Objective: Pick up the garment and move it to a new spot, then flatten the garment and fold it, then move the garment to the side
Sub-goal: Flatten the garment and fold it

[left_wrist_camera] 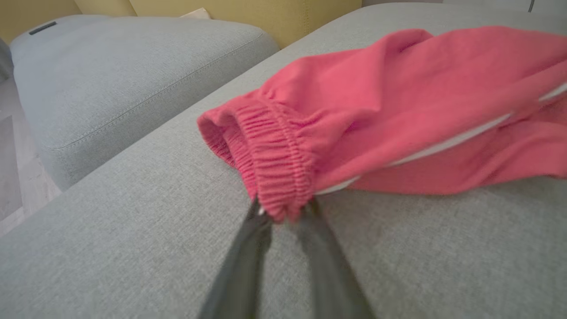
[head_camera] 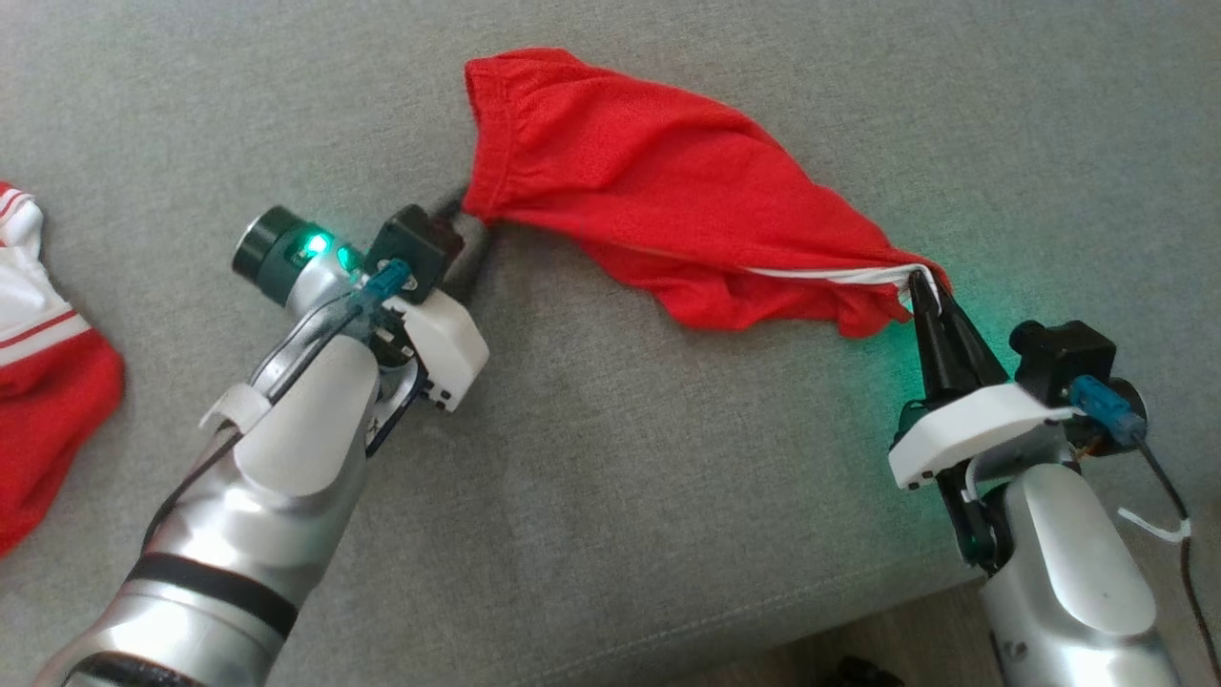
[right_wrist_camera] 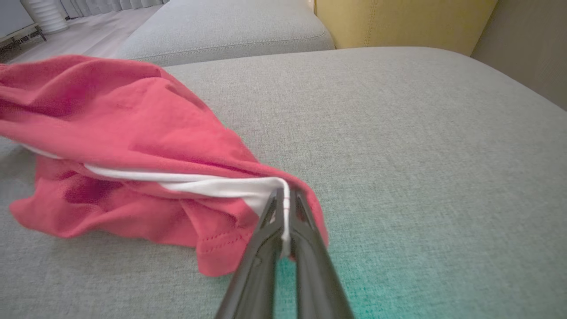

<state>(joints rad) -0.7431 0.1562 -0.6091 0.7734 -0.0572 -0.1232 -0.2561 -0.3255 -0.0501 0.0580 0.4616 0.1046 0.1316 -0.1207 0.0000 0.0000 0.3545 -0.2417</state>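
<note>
A red garment (head_camera: 668, 181) with an elastic waistband and a white side stripe lies stretched across the grey sofa cushion (head_camera: 610, 477). My left gripper (head_camera: 472, 224) is at the waistband's near corner. In the left wrist view its fingers (left_wrist_camera: 261, 221) stand apart on either side of the garment's (left_wrist_camera: 398, 102) waistband end, blurred, so the left gripper (left_wrist_camera: 285, 210) is open around it. My right gripper (head_camera: 920, 281) is shut on the hem at the garment's other end. In the right wrist view the right gripper (right_wrist_camera: 285, 195) pinches white stripe and red cloth of the garment (right_wrist_camera: 133, 119).
Another red and white piece of clothing (head_camera: 38, 363) lies at the far left of the cushion. The cushion's front edge and floor (head_camera: 858, 649) run along the lower right. A second grey cushion (left_wrist_camera: 133, 75) and yellow upholstery (right_wrist_camera: 398, 22) lie beyond.
</note>
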